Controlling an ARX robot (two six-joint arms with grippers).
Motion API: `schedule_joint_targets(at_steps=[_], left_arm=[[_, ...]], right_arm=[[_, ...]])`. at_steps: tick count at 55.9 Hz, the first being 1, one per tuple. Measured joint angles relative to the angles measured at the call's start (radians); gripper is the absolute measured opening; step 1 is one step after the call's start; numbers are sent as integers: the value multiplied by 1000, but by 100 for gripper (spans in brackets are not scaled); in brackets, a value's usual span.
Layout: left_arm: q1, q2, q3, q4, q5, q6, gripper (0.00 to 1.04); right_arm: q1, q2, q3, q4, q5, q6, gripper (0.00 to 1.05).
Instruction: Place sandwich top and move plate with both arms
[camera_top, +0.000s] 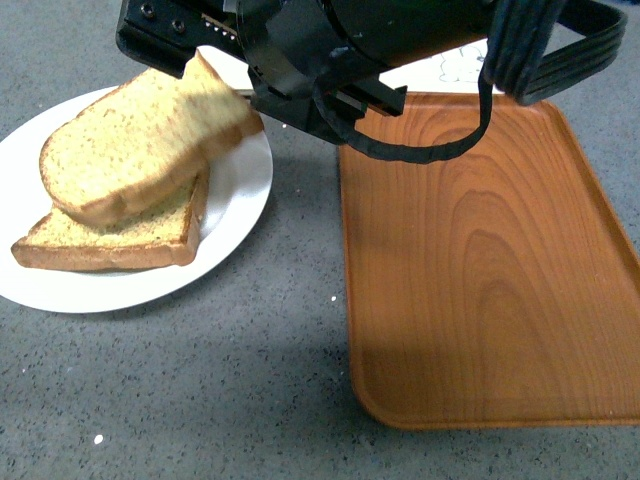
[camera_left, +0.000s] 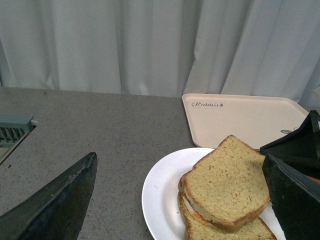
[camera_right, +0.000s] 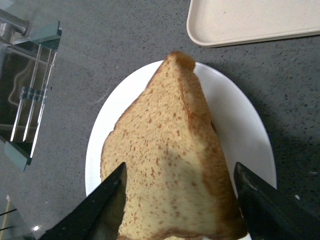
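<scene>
One sandwich top (camera_top: 140, 140): light, soft, likely easily crushed. It lies tilted on the lower slice (camera_top: 110, 245), on the plate (camera_top: 240, 190), at the left of the table (camera_top: 200, 400). Right end effector (camera_right: 180, 167) has let go of its crust edges, the best hold. Left end effector (camera_left: 177, 157) is spread and empty.

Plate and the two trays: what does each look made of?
The plate looks like glazed ceramic or melamine: plain white, smooth, faint sheen; can't tell which. The orange tray shows wood grain, yet its uniform rounded rim suggests printed laminate or plastic. The beige tray looks like matte moulded plastic with printed "Rabbit" lettering.
</scene>
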Motion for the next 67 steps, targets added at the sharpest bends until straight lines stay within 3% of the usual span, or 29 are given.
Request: schedule_joint_targets(at_steps=[5,9,26,27,34,38,44,50,56,59,67], left_arm=[[0,0,0,0,0,0,98],[0,0,0,0,0,0,98],[0,0,0,0,0,0,98],[0,0,0,0,0,0,98],[0,0,0,0,2,1,98],[0,0,0,0,-2,1,98],[0,0,0,0,-3,1,98],[0,0,0,0,0,1,98],[0,0,0,0,0,1,98],[0,0,0,0,0,1,98],[0,0,0,0,-1,1,98]], right_arm=[[-32,-2,2,-17,28,-17,87],[-52,-2,2,-22,40,-26,97],[-156,-48,-15,-32,78,-64,96],[-163,-55,-32,-8,114,-79,95],[-199,-79,-255,527,516,-354,77],[-256,-138,-397,739,568,-500,66],[-381,-299,-579,901,488,-626,48],[-505,-475,-750,890,377,-668,28],[-624,-661,-898,795,240,-686,9],[-659,-774,-951,721,225,-690,1],[-675,-1177,-1043,386,209,-693,1]])
